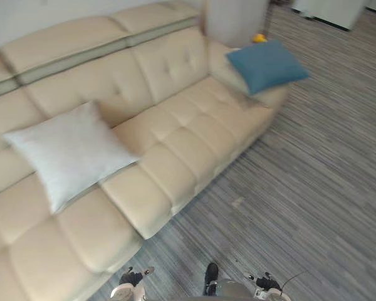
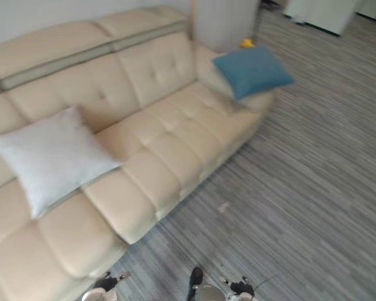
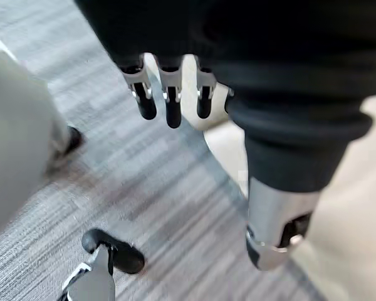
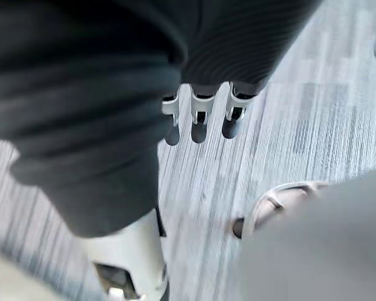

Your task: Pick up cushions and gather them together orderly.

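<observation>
Slackly hang left robot hand [image 3: 170,103] and right robot hand [image 4: 199,120].

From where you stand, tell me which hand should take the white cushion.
Left, probably. The white cushion lies on the left part of the sofa, nearer the left hand; the blue cushion is far right. The right hand hangs open and empty too.

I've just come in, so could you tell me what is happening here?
Nothing is being handled right now. A white cushion lies on the left part of the cream sofa, and a blue cushion sits apart on its right armrest. The robot's left hand and right hand hang open over the striped floor, holding nothing.
</observation>
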Controlling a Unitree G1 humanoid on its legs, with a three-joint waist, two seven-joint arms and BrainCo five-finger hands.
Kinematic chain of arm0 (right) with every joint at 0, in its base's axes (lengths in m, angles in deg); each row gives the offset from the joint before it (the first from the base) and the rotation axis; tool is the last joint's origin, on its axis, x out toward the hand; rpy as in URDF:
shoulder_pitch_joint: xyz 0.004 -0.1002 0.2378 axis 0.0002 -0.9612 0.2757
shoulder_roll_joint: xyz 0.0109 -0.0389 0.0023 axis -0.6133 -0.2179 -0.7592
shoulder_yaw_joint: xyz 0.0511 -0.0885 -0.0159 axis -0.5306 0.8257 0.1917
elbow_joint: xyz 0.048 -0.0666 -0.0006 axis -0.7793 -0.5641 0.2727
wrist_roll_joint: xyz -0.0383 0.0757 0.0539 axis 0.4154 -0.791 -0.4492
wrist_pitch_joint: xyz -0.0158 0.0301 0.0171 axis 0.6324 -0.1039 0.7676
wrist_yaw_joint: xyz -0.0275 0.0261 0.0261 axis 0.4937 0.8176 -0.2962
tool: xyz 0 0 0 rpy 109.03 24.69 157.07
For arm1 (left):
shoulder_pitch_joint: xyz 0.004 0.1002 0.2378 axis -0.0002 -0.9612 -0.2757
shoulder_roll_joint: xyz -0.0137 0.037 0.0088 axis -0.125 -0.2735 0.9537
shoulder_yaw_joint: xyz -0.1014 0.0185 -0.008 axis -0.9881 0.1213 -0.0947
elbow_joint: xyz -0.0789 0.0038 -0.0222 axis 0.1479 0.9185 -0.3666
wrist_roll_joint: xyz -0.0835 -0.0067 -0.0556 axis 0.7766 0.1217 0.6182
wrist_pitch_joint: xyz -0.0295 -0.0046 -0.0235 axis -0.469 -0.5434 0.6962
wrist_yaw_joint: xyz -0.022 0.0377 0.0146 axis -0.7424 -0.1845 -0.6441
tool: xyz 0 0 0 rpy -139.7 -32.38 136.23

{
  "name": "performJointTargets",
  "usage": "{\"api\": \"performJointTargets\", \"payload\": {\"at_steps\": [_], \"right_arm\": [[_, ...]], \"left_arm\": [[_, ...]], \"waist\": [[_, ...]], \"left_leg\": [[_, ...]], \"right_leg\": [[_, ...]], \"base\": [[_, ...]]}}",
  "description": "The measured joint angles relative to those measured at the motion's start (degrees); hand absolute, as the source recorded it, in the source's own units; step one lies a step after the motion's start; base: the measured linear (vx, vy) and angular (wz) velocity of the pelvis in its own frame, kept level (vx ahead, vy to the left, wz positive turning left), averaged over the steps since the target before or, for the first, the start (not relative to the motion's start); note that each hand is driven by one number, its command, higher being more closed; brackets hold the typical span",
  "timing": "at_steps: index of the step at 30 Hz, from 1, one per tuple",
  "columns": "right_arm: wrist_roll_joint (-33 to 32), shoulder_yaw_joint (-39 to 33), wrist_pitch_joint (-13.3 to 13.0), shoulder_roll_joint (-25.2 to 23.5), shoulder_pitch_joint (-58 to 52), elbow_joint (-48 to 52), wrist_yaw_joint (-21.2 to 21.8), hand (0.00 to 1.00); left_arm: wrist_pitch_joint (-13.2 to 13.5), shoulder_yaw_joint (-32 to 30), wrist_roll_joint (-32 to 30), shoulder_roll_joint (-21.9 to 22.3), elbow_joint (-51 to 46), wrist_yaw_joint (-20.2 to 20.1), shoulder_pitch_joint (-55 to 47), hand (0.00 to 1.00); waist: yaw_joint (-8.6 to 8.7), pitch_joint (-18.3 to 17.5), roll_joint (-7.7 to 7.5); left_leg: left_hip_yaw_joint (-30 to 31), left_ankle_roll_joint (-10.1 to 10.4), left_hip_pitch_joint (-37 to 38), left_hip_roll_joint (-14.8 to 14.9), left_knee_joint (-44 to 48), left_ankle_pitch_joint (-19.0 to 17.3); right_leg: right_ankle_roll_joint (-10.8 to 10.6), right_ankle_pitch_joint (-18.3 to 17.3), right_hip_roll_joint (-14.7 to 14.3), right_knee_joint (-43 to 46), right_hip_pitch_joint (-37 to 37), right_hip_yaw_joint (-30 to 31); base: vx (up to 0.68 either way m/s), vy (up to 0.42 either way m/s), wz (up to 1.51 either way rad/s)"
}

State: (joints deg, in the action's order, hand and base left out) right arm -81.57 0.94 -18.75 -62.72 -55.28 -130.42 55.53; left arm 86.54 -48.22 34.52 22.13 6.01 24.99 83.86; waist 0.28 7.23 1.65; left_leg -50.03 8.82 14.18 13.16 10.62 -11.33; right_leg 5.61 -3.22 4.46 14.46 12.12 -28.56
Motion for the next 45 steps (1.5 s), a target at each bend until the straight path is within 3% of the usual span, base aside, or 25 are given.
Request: {"api": "performJointTargets", "payload": {"at_steps": [2, 4, 5, 6, 8, 12, 15, 16, 18, 20, 21, 22, 24, 25, 27, 28, 29, 30, 34, 35, 38, 39, 42, 44, 45], "right_arm": [[-0.1, -0.7, 0.0, 0.8, 0.2, -0.4, 0.1, 0.0], [-0.1, -1.1, 0.1, 0.8, 0.2, -0.4, 0.1, 0.0], [-0.1, -1.1, 0.2, 0.3, 0.2, -0.4, 0.1, 0.0], [-0.1, -1.1, 0.4, 0.4, 0.4, -0.4, 0.0, 0.0], [-0.1, -0.1, 0.8, 0.2, 0.8, -0.5, 0.0, 0.0], [0.0, 0.6, 0.8, -0.4, 0.9, -0.4, 0.0, 0.0], [0.0, 2.3, 0.6, -0.2, 0.8, -0.3, 0.0, 0.0], [0.0, 2.6, 0.6, -0.2, 0.5, -0.3, 0.0, 0.0], [0.0, 2.7, 0.6, -0.9, -0.2, -0.2, 0.1, 0.0], [0.0, 2.6, 0.7, -2.0, -1.3, -0.2, 0.2, 0.0], [0.0, 2.6, 0.6, -2.0, -1.1, -0.2, 0.4, 0.0], [0.0, 2.6, 0.5, -2.0, -1.1, -0.2, 0.6, 0.0], [0.1, 2.1, 0.3, -1.1, -0.5, -0.4, 1.3, 0.0], [0.1, 2.1, 0.2, -0.8, -0.1, -0.5, 1.4, 0.0], [0.1, 1.7, 0.3, -0.7, 0.5, -0.6, 1.4, 0.0], [0.1, 1.4, 0.3, -0.7, 0.7, -0.8, 1.3, 0.0], [0.0, 0.1, 0.1, 0.1, 1.6, -1.6, 1.3, 0.0], [0.0, -0.5, 0.3, 0.3, 2.1, -1.8, 1.3, 0.0], [0.0, -1.1, 0.3, -0.9, 0.9, -1.3, 1.8, 0.0], [0.0, -1.1, 0.3, -0.9, 0.5, -0.9, 1.8, 0.0], [-0.2, 0.7, 0.4, -0.7, -0.2, -0.3, 1.7, 0.0], [-0.2, 0.9, 0.4, -0.7, 0.2, -0.3, 1.6, 0.0], [-0.5, 1.1, 0.8, -0.9, 0.3, -0.3, 1.2, 0.0], [-0.5, 1.1, 0.8, -0.8, 0.1, 0.0, 1.2, 0.0], [-0.5, 1.1, 0.8, -0.6, -0.2, 0.2, 1.2, 0.0]], "left_arm": [[-0.1, 0.8, 0.0, 1.1, 0.1, -0.3, 0.6, 0.0], [-0.2, 0.6, -0.1, 1.1, 0.2, -0.3, 0.1, 0.0], [-0.3, -0.7, 0.0, 1.4, 0.1, -0.3, -0.3, 0.0], [-0.2, -1.8, 0.0, 1.7, -0.4, -0.3, 0.1, 0.0], [0.1, -2.1, 0.2, 1.7, -1.9, -0.3, 0.1, 0.0], [0.8, -2.9, 0.4, 2.0, -4.3, -0.2, 0.0, 0.0], [1.2, -4.9, 1.4, 2.4, -5.0, -0.2, 0.0, 0.0], [1.1, -5.1, 1.5, 2.2, -4.9, -0.2, -0.2, 0.0], [0.8, -6.0, 1.5, 1.6, -4.6, -0.2, -0.2, 0.0], [0.8, -5.9, 1.8, 0.8, -4.4, -0.1, -0.5, 0.0], [0.7, -5.5, 1.8, 0.3, -3.8, -0.1, -0.5, 0.0], [0.6, -5.0, 1.8, 0.1, -3.4, -0.1, -0.5, 0.0], [0.3, -4.1, 1.9, -0.3, -2.1, 0.1, -0.7, 0.0], [0.2, -2.2, 1.9, -0.9, -1.2, 0.2, -0.9, 0.0], [-0.1, -1.1, 1.9, -1.2, -0.2, 0.2, 0.0, 0.0], [-0.1, -0.1, 1.9, -1.7, 0.2, 0.2, 0.1, 0.0], [-0.2, -0.6, 1.8, -1.1, 1.2, 0.2, 0.4, 0.0], [-0.1, -0.9, 1.8, -0.2, 1.0, 0.1, 0.5, 0.0], [0.1, -1.1, 1.7, 0.8, 0.0, 0.0, 0.4, 0.0], [0.0, -2.2, 1.7, 1.8, -0.8, -0.1, 0.4, 0.0], [0.0, -2.6, 1.8, 2.2, -2.8, -0.2, 0.3, 0.0], [0.0, -2.5, 1.8, 2.2, -3.2, -0.3, 0.5, 0.0], [0.0, -2.0, 1.8, 2.3, -4.6, -0.2, 0.5, 0.0], [0.0, -1.8, 1.7, 2.3, -5.0, -0.2, 0.3, 0.0], [0.0, -1.7, 1.8, 2.3, -4.9, -0.2, -0.1, 0.0]], "waist": [[0.22, 0.3, 0.24], [0.57, 0.5, -0.15], [0.16, 1.4, -0.5], [-0.18, 2.0, -0.16], [-0.79, 2.3, -0.1], [-3.06, 2.6, -0.47], [-3.68, 2.5, -0.48], [-3.84, 1.8, -0.06], [-3.73, 0.7, -1.84], [-4.58, -0.2, -3.7], [-4.23, -0.4, -4.3], [-3.94, -0.1, -3.95], [-3.7, 0.1, -2.93], [-3.52, 0.2, -2.17], [-3.13, 0.4, -2.06], [-2.97, 0.5, -2.19], [-2.67, 1.4, -0.22], [-2.47, 2.0, -0.27], [-2.1, 1.4, -1.84], [-1.8, 1.3, -1.46], [-2.04, 2.1, -0.99], [-2.25, 2.5, -0.64], [-2.73, 2.6, -1.1], [-3.09, 2.4, -0.84], [-3.18, 2.0, -0.18]], "left_leg": [[0.3, 1.6, 0.9, 0.0, 1.9, 2.7], [2.7, 1.7, -1.0, 3.1, 12.3, 3.9], [7.7, -2.6, -5.0, 7.7, 25.2, 5.1], [13.1, -5.5, -9.0, 9.1, 33.5, 2.8], [25.4, -3.0, -19.1, 5.3, 38.7, -3.2], [34.8, -3.8, -25.7, -1.5, 22.0, -4.6], [42.1, -4.3, -28.3, -3.6, 11.2, -1.4], [42.8, -5.2, -27.5, -3.5, 10.2, 2.6], [39.4, -5.5, -25.9, -4.0, 10.5, 1.6], [34.1, -6.0, -23.1, -5.3, 9.9, -0.3], [32.0, -6.7, -20.0, -6.3, 8.6, -1.2], [31.7, -6.9, -18.8, -6.6, 8.0, -1.3], [29.5, -7.3, -11.7, -7.0, 3.2, -1.6], [28.7, -7.0, -7.2, -6.6, -1.4, -1.4], [29.1, -6.9, -6.7, -6.2, -2.9, -1.3], [29.2, -6.7, -6.3, -6.2, -3.0, -1.3], [30.2, -4.1, -3.6, -4.7, -3.2, -1.1], [30.4, -3.9, -1.5, -5.0, -3.7, 1.1], [32.8, -2.0, -2.8, -4.5, 6.6, 3.1], [34.5, -1.6, -7.2, -2.9, 15.9, 3.2], [38.7, -0.6, -17.6, 1.8, 38.7, 9.8], [38.7, -2.3, -20.5, 2.8, 44.2, 5.5], [32.9, -4.3, -24.5, 2.8, 38.2, -1.3], [30.3, -5.1, -25.7, -1.0, 17.8, -0.2], [31.1, -5.1, -25.7, -2.1, 11.0, 2.6]], "right_leg": [[-0.1, -2.3, -0.5, 2.3, 1.0, 3.0], [0.1, -3.7, -0.9, 3.2, 0.2, 5.5], [0.3, -4.2, -1.9, 2.3, -1.8, 7.5], [0.7, -4.5, -2.8, 1.5, -3.3, 8.7], [1.2, -5.6, -3.9, 0.3, -5.0, 12.1], [-1.1, -6.8, -5.7, -0.9, -8.1, 20.0], [-2.4, -7.6, -6.6, -0.7, -8.6, 25.1], [-3.5, -8.2, -7.3, -0.5, -8.8, 28.7], [-5.3, -9.4, -6.1, -0.2, -9.0, 32.2], [-8.8, -11.0, -2.9, 6.9, -6.4, 32.9], [-12.4, -11.2, -1.4, 14.5, -3.9, 31.5], [-13.8, -11.0, -0.7, 17.3, -3.1, 30.6], [-12.7, -11.9, 1.9, 24.4, -1.3, 24.6], [-10.7, -12.6, 2.8, 20.9, 0.2, 18.7], [-9.4, -11.5, 2.3, 15.4, 3.5, 17.4], [-7.8, -7.3, 1.1, 8.5, 4.3, 17.6], [-3.9, -0.4, -0.2, 4.6, 1.5, 16.3], [-3.1, -2.2, 0.3, 8.9, 1.9, 16.8], [-4.0, -8.6, 1.5, 9.8, -2.3, 16.9], [-4.0, -8.7, 1.0, 8.2, -3.8, 16.4], [-3.2, -10.9, -0.9, 5.2, -8.9, 16.0], [-2.7, -12.6, -1.1, 4.8, -11.2, 16.2], [-3.4, -13.3, -0.1, 2.9, -15.2, 16.0], [-6.0, -14.9, 1.5, 2.5, -17.1, 16.6], [-6.9, -15.4, 1.4, 2.5, -17.2, 16.9]], "base": [[0.14, -0.075, -0.74], [0.17, -0.123, -0.64], [0.16, -0.124, -0.65], [0.12, -0.083, -0.64], [0.11, -0.001, -0.88], [0.17, 0.084, -1.21], [0.21, 0.194, -1.29], [0.31, 0.291, -1.53], [0.4, 0.365, -1.26], [0.39, 0.304, -0.97], [0.25, 0.174, -0.65], [0.29, 0.179, -0.56], [0.38, 0.139, -0.41], [0.47, 0.047, -0.22], [0.35, -0.079, 0.01], [0.56, -0.247, 0.03], [0.63, -0.294, -0.04], [0.59, -0.291, 0.0], [0.24, -0.171, 0.07], [0.19, -0.143, 0.15], [0.17, -0.064, 0.03], [0.18, 0.035, 0.06], [0.17, 0.075, 0.02], [0.23, 0.171, -0.13], [0.34, 0.241, -0.26]]}}
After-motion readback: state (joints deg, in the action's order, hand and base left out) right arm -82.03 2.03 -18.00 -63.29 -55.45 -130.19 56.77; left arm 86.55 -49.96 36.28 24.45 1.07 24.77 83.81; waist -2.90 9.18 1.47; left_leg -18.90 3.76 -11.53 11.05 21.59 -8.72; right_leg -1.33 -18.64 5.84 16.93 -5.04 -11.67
